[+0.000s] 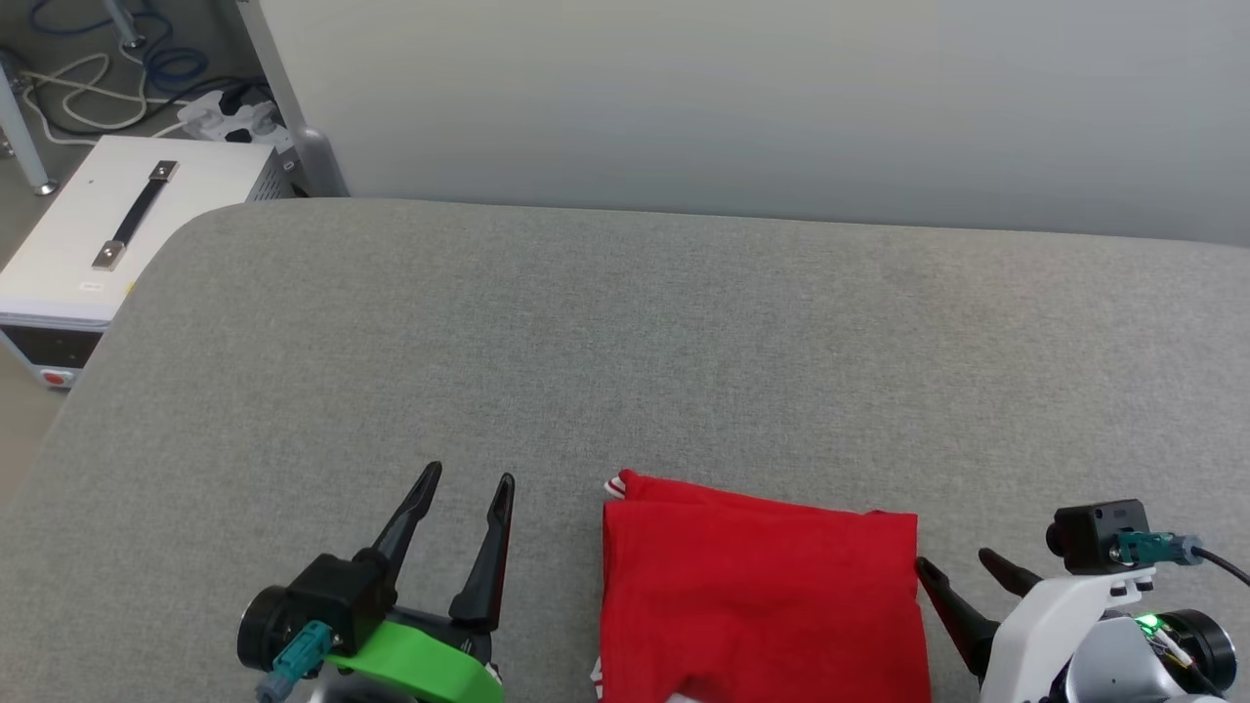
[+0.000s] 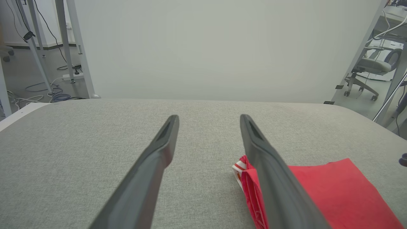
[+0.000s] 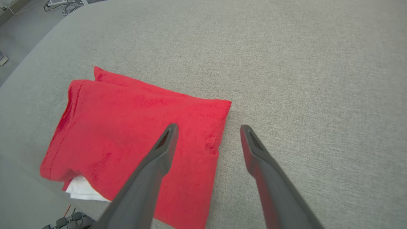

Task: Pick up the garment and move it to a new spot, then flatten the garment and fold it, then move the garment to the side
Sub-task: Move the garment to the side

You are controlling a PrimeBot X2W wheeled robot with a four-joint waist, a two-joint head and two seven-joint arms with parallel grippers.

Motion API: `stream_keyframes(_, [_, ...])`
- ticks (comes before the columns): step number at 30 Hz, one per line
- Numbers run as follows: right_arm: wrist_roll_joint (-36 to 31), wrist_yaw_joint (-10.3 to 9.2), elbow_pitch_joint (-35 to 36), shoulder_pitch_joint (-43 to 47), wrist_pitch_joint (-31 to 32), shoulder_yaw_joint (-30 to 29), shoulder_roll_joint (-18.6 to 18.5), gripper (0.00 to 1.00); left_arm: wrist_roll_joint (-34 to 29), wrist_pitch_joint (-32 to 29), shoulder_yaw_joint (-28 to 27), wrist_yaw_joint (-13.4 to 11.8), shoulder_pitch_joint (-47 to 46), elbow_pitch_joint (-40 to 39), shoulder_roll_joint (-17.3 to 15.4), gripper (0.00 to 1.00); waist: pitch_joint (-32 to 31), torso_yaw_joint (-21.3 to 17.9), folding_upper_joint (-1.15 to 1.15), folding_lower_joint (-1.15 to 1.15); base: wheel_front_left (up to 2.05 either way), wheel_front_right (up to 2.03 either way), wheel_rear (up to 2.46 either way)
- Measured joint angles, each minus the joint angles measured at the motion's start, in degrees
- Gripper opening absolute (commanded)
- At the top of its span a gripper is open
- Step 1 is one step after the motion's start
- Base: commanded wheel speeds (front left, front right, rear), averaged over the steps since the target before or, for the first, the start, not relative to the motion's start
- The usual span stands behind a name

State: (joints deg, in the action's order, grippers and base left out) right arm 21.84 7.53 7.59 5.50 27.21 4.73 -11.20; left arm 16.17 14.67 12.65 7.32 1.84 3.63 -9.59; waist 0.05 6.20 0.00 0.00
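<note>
Folded red garment (image 1: 762, 596) flat on the grey worktop (image 1: 625, 342), between left gripper (image 1: 470, 475) and right gripper (image 1: 955, 559); fingers (image 2: 159, 149) of both spread wide, gripping nothing.

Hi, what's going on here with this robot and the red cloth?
A two-armed robot is folding a red shirt, which now lies folded into a rectangle on the grey table, close to the robot. Both grippers are open and hold nothing: the left gripper sits to the shirt's left, the right gripper at its right edge.
</note>
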Motion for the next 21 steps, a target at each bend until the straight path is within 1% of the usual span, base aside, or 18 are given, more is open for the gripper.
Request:
stream_keyframes(4, [-0.16, 0.0, 1.51, -0.36, 10.44, -0.89, 0.42, 1.0, 0.01, 0.0, 0.25, 0.0, -0.45, -0.16, 0.01, 1.0, 1.19, 0.67, 0.0, 0.0, 0.0, 0.0, 0.0])
stream_keyframes(5, [-0.9, 0.0, 1.68, -0.48, 12.39, -0.97, 0.48, 1.0, 0.01, 0.0, 0.33, 0.0, -0.77, -0.22, 0.02, 1.0, 1.55, 0.88, 0.0, 0.0, 0.0, 0.0, 0.0])
stream_keyframes(8, [-3.03, 0.0, 1.54, -1.52, 15.73, -1.66, 1.71, 1.0, 0.02, 0.0, 0.74, 0.0, -1.48, -0.33, 0.03, 1.0, 2.7, 1.49, 0.0, 0.0, 0.0, 0.0, 0.0])
stream_keyframes(12, [-6.71, 0.0, 0.6, -2.4, 18.3, -2.33, 2.56, 1.0, 0.13, 0.0, 1.32, 0.0, -2.47, -0.37, 0.05, 1.0, 4.23, 2.48, 0.0, 0.0, 0.0, 0.0, 0.0])
stream_keyframes(15, [-8.18, 0.0, -0.36, -2.58, 19.06, -3.32, 4.37, 1.0, 0.31, 0.0, 1.72, 0.0, -3.46, -0.47, 0.07, 1.0, 5.43, 3.28, 0.0, 0.0, 0.0, 0.0, 0.0])
stream_keyframes(21, [-8.36, 0.0, -3.75, -3.44, 19.19, -3.75, 5.91, 1.0, 0.67, 0.0, 2.42, 0.0, -4.65, -0.52, 0.09, 1.0, 7.41, 4.85, 0.0, 0.0, 0.0, 0.0, 0.0])
